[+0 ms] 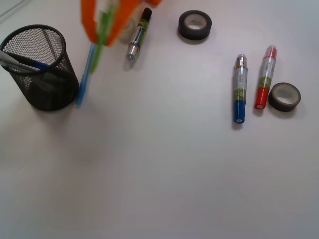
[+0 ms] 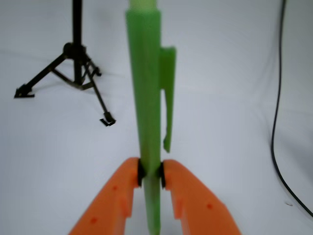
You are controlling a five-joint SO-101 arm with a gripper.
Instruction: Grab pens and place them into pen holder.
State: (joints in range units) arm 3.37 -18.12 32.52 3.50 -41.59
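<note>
Your gripper [image 2: 150, 175] is clamped shut on the lime green pen [image 2: 146, 88], its orange jaws pinching the barrel. At the pen's 8 o'clock in the front view, the pen holder [image 1: 47, 94] holds pens; a light blue pen [image 1: 84, 77] lies touching its right side.

We see the orange plastic gripper [image 2: 150, 175] pinching an upright lime green clip pen [image 2: 145, 98]; black tripod [image 2: 73, 63] behind.
</note>
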